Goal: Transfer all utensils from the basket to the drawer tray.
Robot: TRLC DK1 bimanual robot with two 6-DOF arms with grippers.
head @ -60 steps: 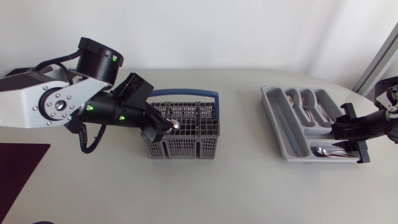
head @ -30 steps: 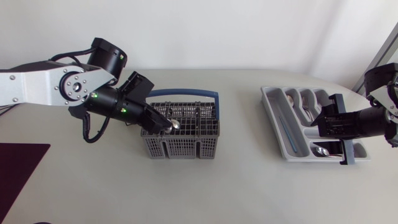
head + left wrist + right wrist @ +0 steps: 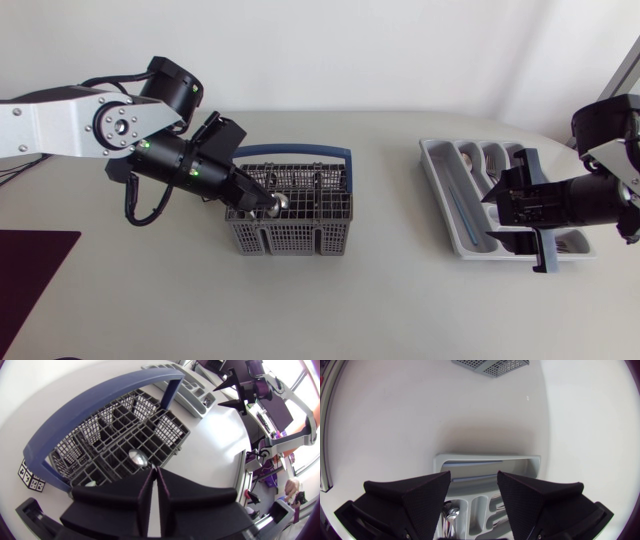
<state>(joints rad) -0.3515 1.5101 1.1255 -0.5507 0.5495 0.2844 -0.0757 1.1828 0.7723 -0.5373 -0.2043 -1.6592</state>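
left arm: elbow swung back toward table's far edge, wrist still at basket.
right arm: slid inward from table's right edge, now over drawer tray.
tray holds several utensils already.
right gripper: fingers spread wide, nothing between, hovering over tray.
left gripper: fingers pressed nearly together, seemingly pinching spoon by its handle.
spoon bowl barely shifted, still at basket's top grid, so lift-out not yet done and transfer to tray remains.

Steel spoon upright, bowl up, in grey mesh basket at tips of left fingers; grey drawer tray holding cutlery beneath right fingers
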